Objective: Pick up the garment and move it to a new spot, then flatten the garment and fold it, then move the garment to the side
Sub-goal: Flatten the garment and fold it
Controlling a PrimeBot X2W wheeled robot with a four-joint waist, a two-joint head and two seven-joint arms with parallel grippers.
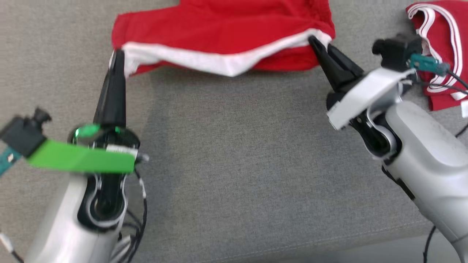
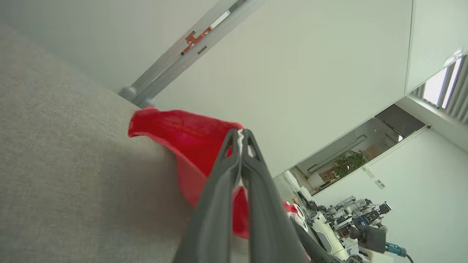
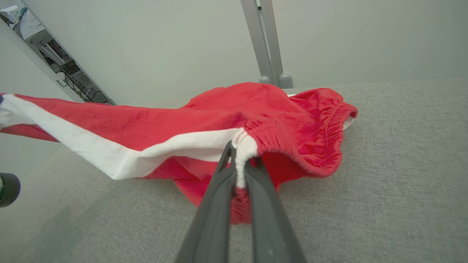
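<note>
Left pincer [image 1: 117, 54] clamps the red garment [image 1: 226, 25] at ten o'clock. My right pincer [image 1: 313, 39] grips its gathered waistband [image 3: 245, 145] at one o'clock.

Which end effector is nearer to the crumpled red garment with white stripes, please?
Right. The right end effector is just left of the striped red garment; the left end effector is much farther left.

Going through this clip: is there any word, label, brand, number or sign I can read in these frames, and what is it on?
No text here can be read.
White sticker beside the green tape: blurred, unreadable.
Orange tag on the grey rail: white marks, too small to read.
The red garment: a white stripe, no print visible.
</note>
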